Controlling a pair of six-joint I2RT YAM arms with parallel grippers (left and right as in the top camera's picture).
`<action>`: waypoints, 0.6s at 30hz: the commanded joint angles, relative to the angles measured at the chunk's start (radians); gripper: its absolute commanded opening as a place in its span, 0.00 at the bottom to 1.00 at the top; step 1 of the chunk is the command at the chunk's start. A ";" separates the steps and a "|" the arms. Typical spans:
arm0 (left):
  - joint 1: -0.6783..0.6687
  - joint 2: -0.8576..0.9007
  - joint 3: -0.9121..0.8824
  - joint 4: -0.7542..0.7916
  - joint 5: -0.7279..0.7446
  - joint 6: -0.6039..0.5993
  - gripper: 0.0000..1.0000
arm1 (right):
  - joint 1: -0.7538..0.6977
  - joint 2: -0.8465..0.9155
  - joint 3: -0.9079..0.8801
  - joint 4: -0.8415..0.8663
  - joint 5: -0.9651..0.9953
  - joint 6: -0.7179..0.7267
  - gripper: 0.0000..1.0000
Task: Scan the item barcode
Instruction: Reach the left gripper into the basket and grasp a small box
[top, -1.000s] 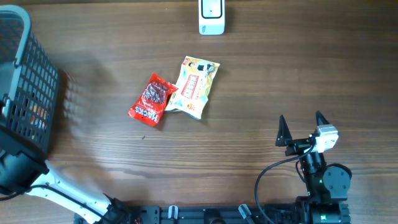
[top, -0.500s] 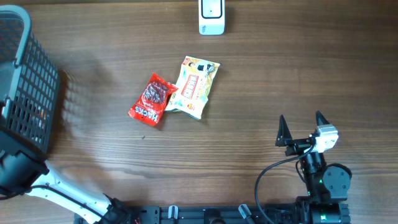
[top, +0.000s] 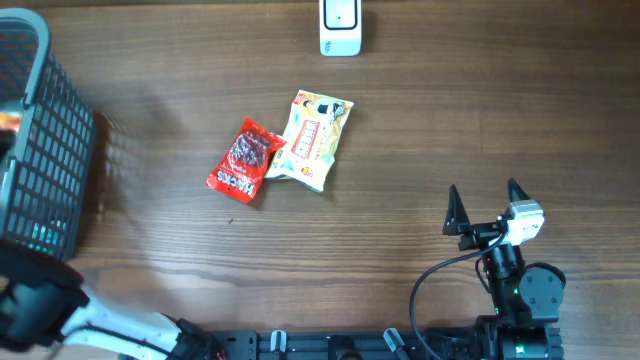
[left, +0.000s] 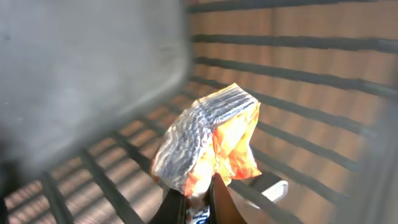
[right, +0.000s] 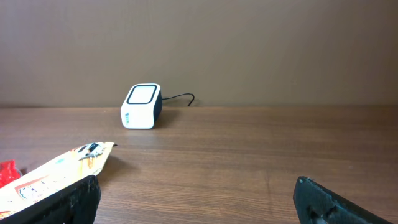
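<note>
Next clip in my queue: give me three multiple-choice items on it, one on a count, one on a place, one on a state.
1. How many packets lie on the table?
A. one
B. two
C. four

2. Where is the left gripper?
A. inside the basket
B. on the bare table
C. above the table's packets

3. How is the right gripper?
A. shut on a packet
B. shut, empty
C. open, empty

Key:
1 B, a red packet and a yellow packet lie there.
2 A, the wrist view shows basket bars around it and its orange packet.
3 C, its fingers stand apart with nothing between.
</note>
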 joint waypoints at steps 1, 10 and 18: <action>0.000 -0.175 0.031 0.013 0.064 -0.012 0.04 | -0.005 -0.004 -0.002 0.005 0.009 -0.006 1.00; -0.167 -0.473 0.031 -0.060 0.121 -0.020 0.04 | -0.005 -0.004 -0.002 0.005 0.009 -0.005 1.00; -0.718 -0.447 -0.113 -0.222 -0.378 -0.021 0.04 | -0.005 -0.004 -0.002 0.005 0.009 -0.006 1.00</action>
